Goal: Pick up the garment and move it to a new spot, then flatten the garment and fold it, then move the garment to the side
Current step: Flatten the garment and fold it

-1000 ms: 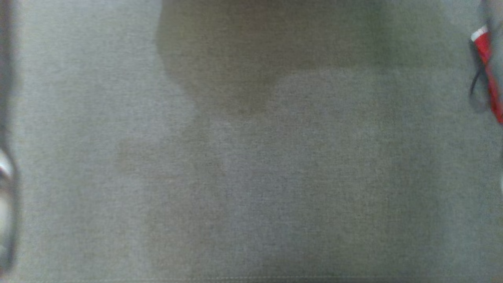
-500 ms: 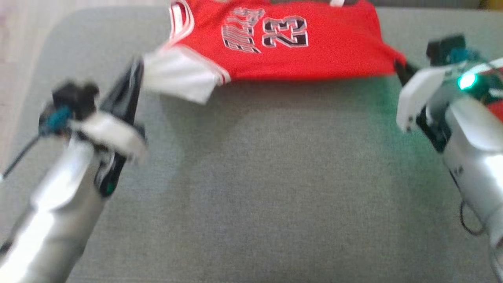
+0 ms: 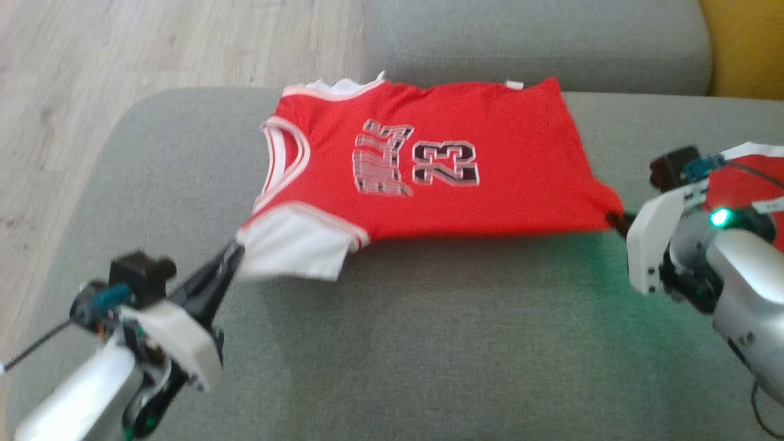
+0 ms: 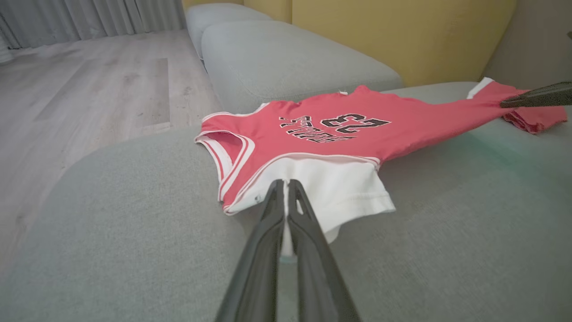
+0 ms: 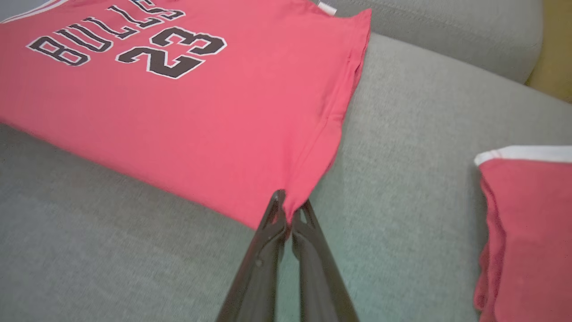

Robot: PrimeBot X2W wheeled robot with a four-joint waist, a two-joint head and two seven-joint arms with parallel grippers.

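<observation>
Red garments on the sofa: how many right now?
2. The number 23 jersey is stretched out over the middle of the cushion; a second red garment sits folded to its right. Others could be hidden outside the views.

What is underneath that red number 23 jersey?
The grey sofa cushion shows around the jersey. The left gripper and right gripper pinch its near corners. Anything beneath the cloth itself is covered.

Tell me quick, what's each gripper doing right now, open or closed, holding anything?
Left gripper: closed, pinching the white sleeve of the red jersey.
Right gripper: closed, pinching the red jersey's bottom corner.
</observation>
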